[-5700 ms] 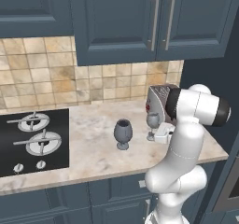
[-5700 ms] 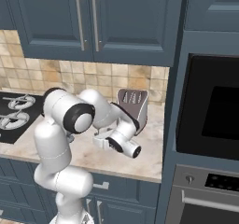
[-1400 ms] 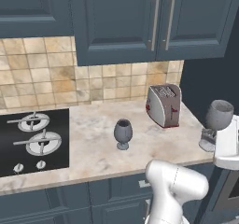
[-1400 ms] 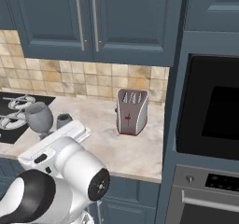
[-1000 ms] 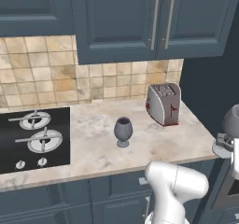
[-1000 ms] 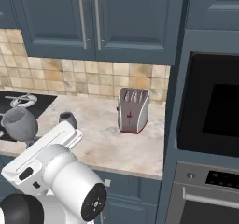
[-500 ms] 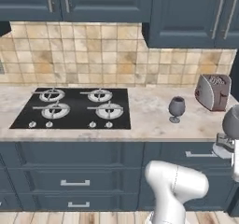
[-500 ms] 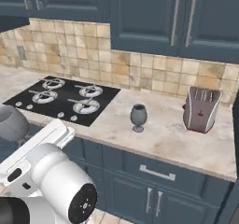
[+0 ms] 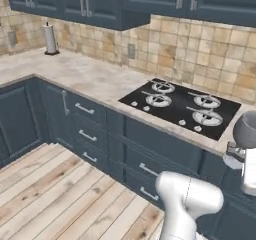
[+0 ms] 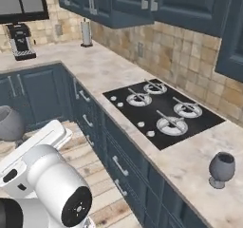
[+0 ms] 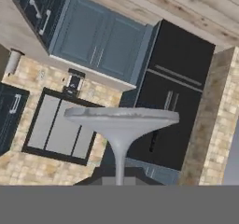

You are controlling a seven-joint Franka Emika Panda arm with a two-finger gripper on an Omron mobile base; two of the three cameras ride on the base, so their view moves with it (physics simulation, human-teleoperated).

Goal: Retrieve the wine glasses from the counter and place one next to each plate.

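Note:
My gripper (image 9: 235,155) is shut on the stem of a wide grey wine glass (image 9: 246,129), held in the air off the counter's front edge at the far right of the left base view. The same glass (image 10: 9,123) sits at the left edge of the right base view, above my white hand. In the hand view its round foot (image 11: 121,117) and stem rise from my gripper (image 11: 119,180). A second, dark wine glass (image 10: 221,167) stands upright on the beige counter (image 10: 118,75), right of the black hob (image 10: 161,110). The plates are out of view.
The counter (image 9: 95,79) runs in an L with dark blue drawers below and wall cabinets above. A paper towel roll (image 9: 50,39) stands at the back left, a coffee machine (image 10: 20,42) further along. Wooden floor (image 9: 50,194) lies open in front.
The whole picture has swung: the base has moved away from the counter and turned, so the hob and the corner now show. The grey glass stays in the shut gripper.

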